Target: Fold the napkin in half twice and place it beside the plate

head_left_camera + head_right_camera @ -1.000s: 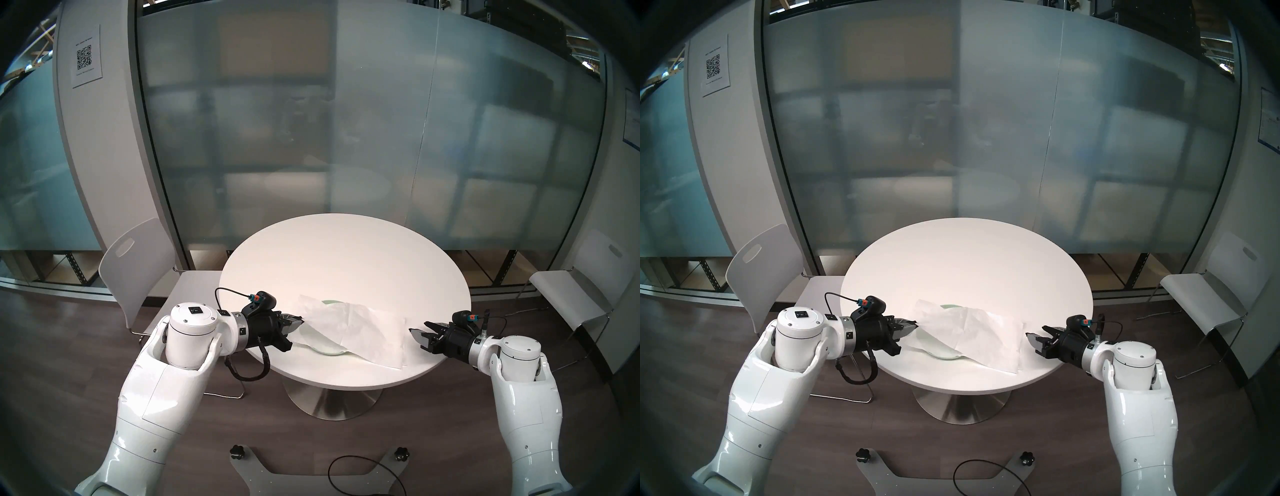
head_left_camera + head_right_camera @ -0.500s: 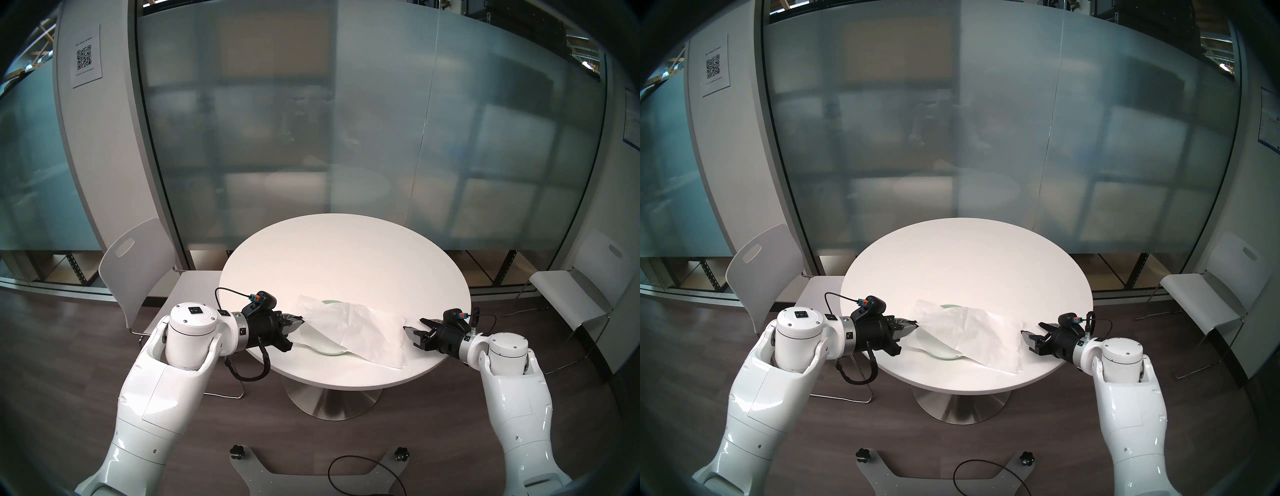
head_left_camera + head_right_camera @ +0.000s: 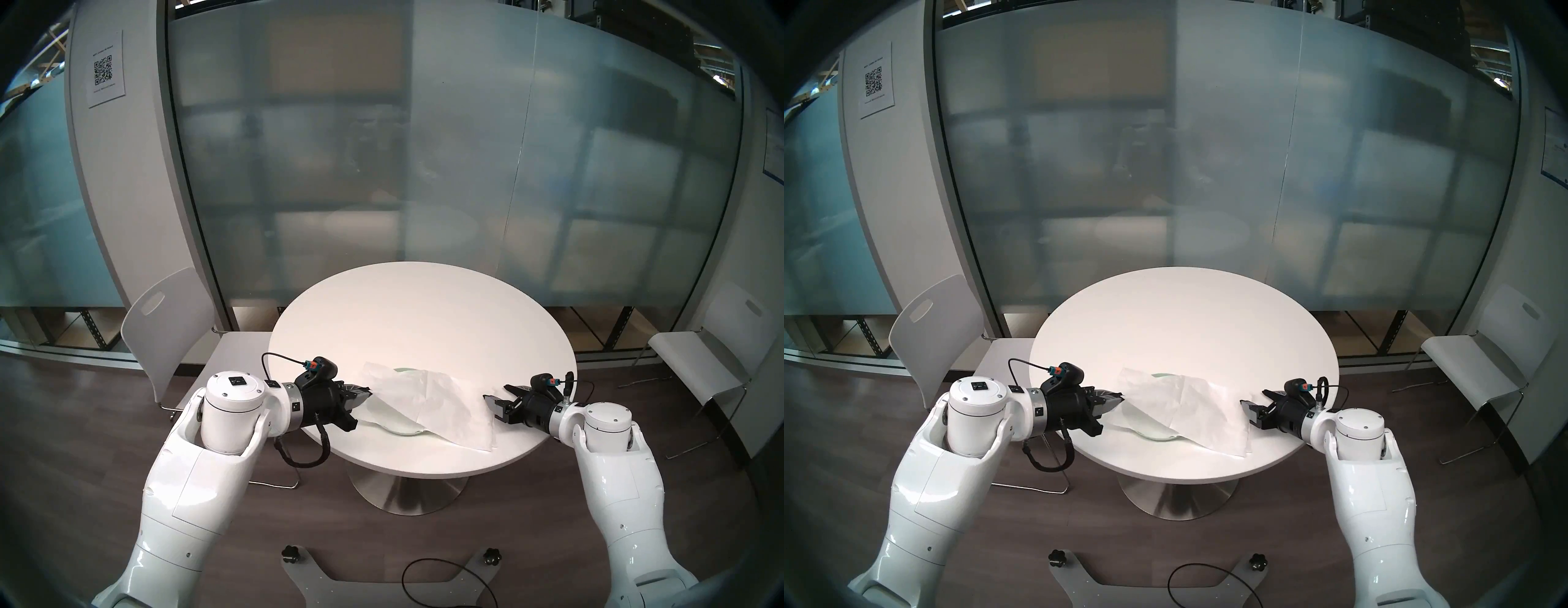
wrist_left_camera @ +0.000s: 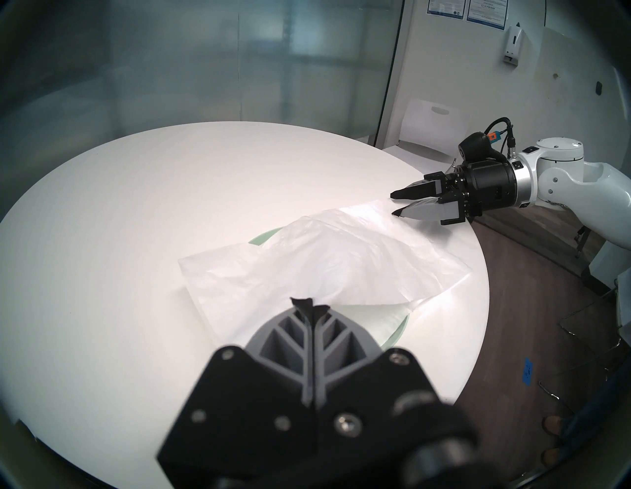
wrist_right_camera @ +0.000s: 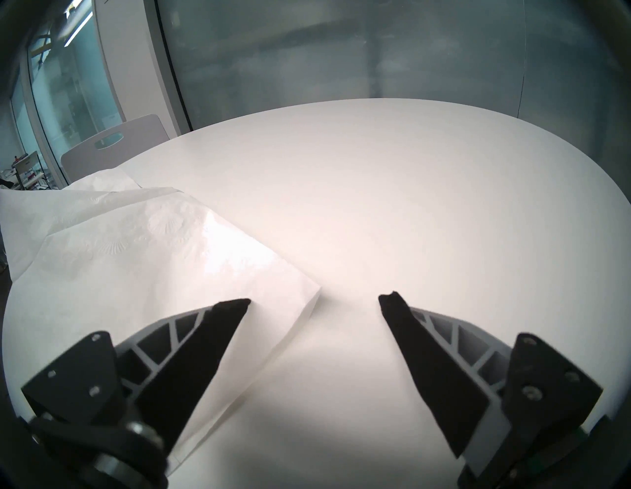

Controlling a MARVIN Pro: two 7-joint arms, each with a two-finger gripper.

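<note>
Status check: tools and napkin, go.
Left tool shut on napkin edge. Right tool open at its far corner. Napkin draped over plate, unfolded.

Walls: frosted glass panels (image 3: 424, 170) curving behind the desk, with a white pillar (image 3: 127, 191) carrying a QR-code sheet (image 3: 106, 68).
Floor: dark wood planks (image 3: 85, 424).
Furniture: round white desk (image 3: 424, 305) on a metal pedestal (image 3: 407, 492); white chairs at left (image 3: 169, 331) and right (image 3: 700, 361).

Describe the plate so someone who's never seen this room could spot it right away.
Start at the round white table. Near its front edge lies a crumpled white napkin. The plate sits mostly hidden beneath it, the only pale mint-green thing there.
</note>
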